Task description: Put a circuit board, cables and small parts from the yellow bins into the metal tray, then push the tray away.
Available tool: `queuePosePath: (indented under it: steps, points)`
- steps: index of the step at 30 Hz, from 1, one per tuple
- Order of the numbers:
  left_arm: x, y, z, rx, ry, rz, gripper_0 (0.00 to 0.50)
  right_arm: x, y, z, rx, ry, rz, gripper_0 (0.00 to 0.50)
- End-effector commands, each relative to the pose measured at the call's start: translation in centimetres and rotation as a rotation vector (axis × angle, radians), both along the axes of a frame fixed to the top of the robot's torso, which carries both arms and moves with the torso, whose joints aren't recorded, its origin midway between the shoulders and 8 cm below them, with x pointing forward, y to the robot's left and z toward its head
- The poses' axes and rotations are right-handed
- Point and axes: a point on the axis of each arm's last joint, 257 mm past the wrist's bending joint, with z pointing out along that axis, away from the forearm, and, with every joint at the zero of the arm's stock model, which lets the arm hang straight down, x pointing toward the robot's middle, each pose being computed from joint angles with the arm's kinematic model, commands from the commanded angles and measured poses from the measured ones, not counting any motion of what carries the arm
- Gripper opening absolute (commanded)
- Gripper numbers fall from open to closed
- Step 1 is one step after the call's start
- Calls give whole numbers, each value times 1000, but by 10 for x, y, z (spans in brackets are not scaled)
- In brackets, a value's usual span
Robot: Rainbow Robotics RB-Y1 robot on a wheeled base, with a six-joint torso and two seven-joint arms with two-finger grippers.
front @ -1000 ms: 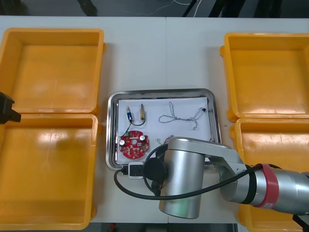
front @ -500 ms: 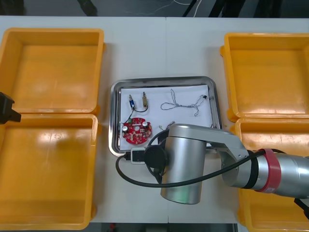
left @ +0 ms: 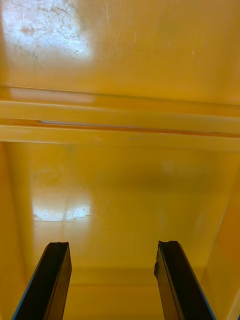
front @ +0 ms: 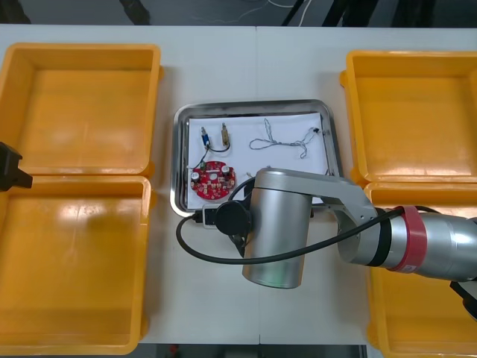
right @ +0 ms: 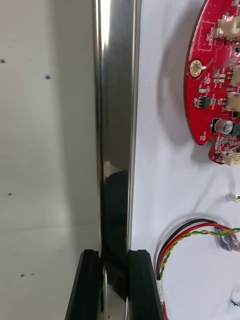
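As right gripper (right: 114, 261) pinches tray rim (right: 116, 125) — shiny metal, round red board (right: 218, 85)

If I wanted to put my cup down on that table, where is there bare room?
Bare table lies beyond the metal tray, between the far yellow bins. The tray is crowded: circuit board, cables, and the right gripper clamps its near rim. Left gripper hangs over a left bin.

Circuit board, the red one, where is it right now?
Front view: the circuit board lies in the near-left corner of the metal tray, close to the right gripper, shut on its near rim.
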Motion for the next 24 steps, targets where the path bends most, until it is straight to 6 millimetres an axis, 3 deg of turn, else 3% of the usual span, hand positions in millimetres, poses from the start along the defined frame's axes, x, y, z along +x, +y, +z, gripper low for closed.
queuePosePath:
  steps: [1,12,24]
  points:
    - [-6,17,15,81,-21,-54,500,24,5,26,12,-89,11,0]
    - [-6,17,15,81,-21,-54,500,63,14,42,24,-179,54,0]
    - [-6,17,15,81,-21,-54,500,91,10,63,0,-250,54,0]
